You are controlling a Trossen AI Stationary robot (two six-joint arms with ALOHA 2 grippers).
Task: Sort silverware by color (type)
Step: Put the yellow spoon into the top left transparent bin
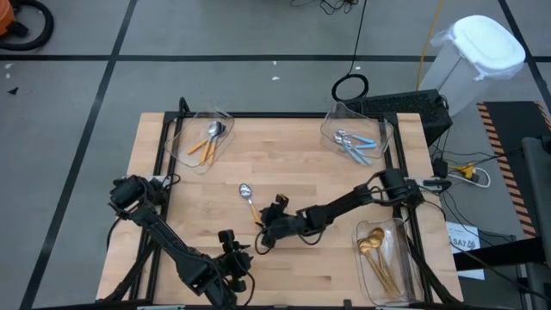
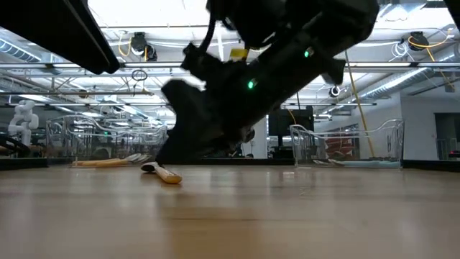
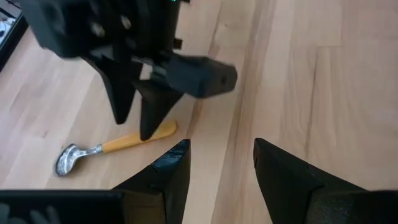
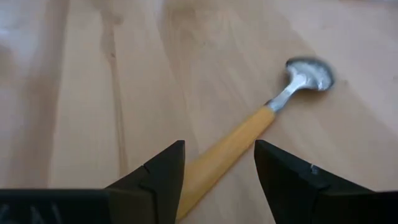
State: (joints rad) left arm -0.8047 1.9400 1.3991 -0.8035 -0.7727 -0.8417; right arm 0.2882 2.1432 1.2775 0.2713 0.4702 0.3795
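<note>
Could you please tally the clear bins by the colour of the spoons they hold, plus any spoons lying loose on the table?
Orange-spoon bin: 1
Blue-spoon bin: 1
Gold-spoon bin: 1
Loose orange-handled spoon: 1
Total: 3 bins and 1 loose spoon, 4 things.

Robotics lab or industrial test hall: wooden table (image 1: 284, 172) on grey taped floor (image 1: 215, 77), ceiling trusses (image 2: 86, 68) with strip lights behind the right gripper (image 1: 265, 226), white humanoid robot (image 2: 23, 119) far off, cables (image 1: 349, 86) beyond.
</note>
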